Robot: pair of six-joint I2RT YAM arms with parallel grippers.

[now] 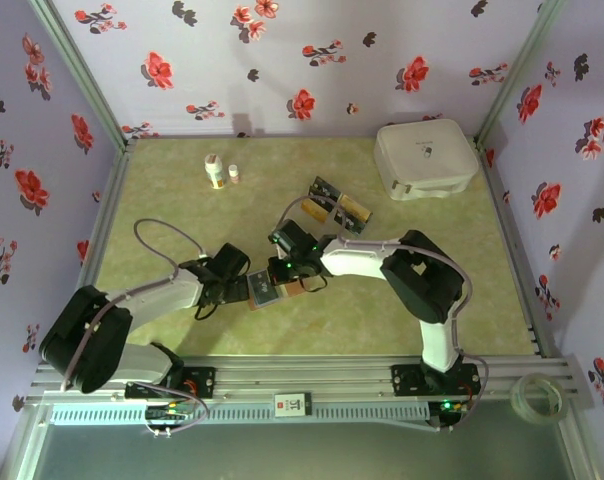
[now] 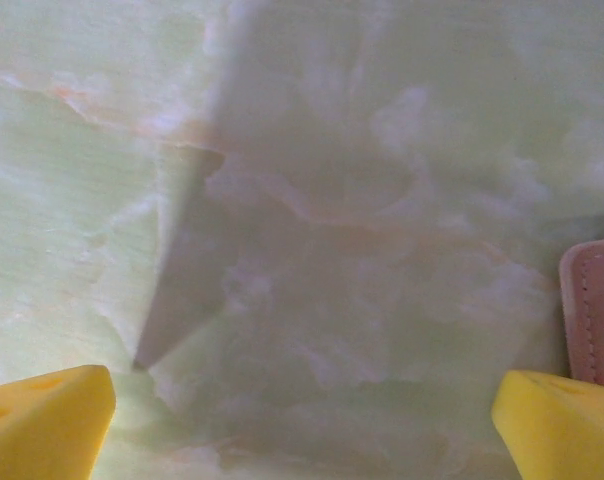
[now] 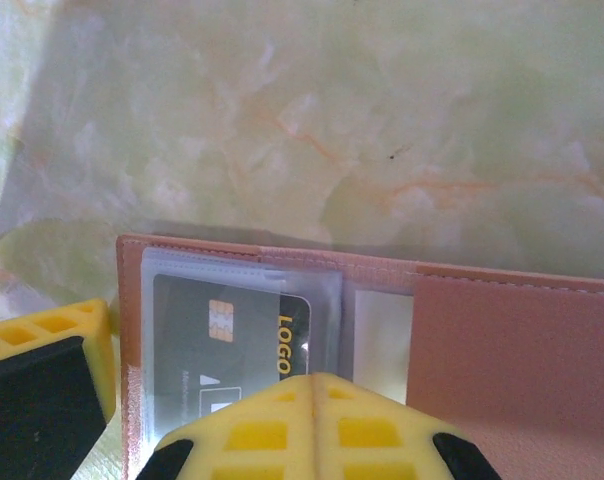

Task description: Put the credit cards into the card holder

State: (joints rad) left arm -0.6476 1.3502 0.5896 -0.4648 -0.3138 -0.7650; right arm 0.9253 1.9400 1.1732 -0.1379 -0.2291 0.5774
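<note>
Hovering with my right gripper pinched shut over the far part of the open card holder.
My left gripper is hanging wide open, the holder's edge just beside one fingertip. A black card is sitting in the clear sleeve just ahead of my right tips. I am judging cards light, stiff and slick, best pinched by an edge. The smooth marbled table is lying bare beyond.

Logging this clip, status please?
Left gripper open beside reddish-brown leather card holder. Right gripper shut over it. Black rectangular card in clear sleeve. Nothing blocking.
</note>
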